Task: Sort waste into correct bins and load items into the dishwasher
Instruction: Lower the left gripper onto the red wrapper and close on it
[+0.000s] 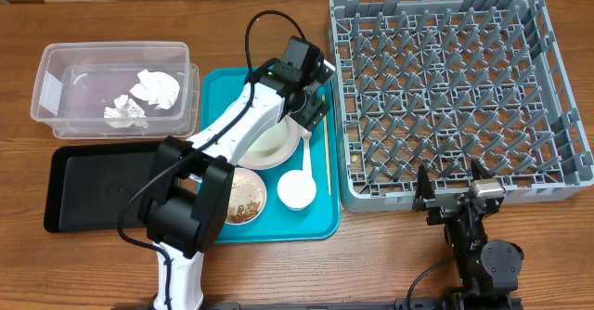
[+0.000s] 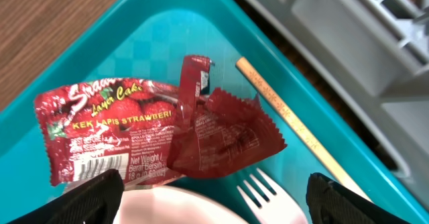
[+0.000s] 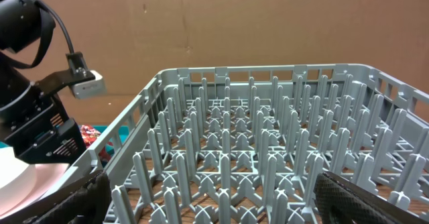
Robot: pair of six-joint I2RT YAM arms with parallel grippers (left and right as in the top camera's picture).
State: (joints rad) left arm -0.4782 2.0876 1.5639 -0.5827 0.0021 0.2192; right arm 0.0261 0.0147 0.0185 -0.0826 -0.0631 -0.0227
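- The left gripper (image 2: 216, 196) is nearest the wrist camera. It hangs over the far right corner of the teal tray with its jaws spread wide and gripping nothing.
- The grey dish rack (image 1: 445, 87) fills the right side of the table.
- The teal tray (image 1: 218, 92) sits just left of the rack.
- The black tray (image 1: 93, 185) lies at the near left, and the clear tub (image 1: 111, 48) is behind it.
- The right gripper (image 1: 453, 191) sits at the rack's near wall with its jaws released and holding nothing.
- The white plate (image 1: 277, 145) lies on the teal tray, partly under the left arm.
- A bowl (image 1: 246, 197) holding brown scraps and a small white cup (image 1: 297, 191) sit nearer on the same tray.
- The shiny red wrapper (image 2: 154, 130) lies flat in the teal tray's corner, beside the plate.
- Two crumpled napkins (image 1: 156, 87) lie inside the clear tub.
- The wooden stick (image 2: 288, 117) runs along the tray's right edge.
- The tines of the white fork (image 2: 268, 194) show by the plate's rim.
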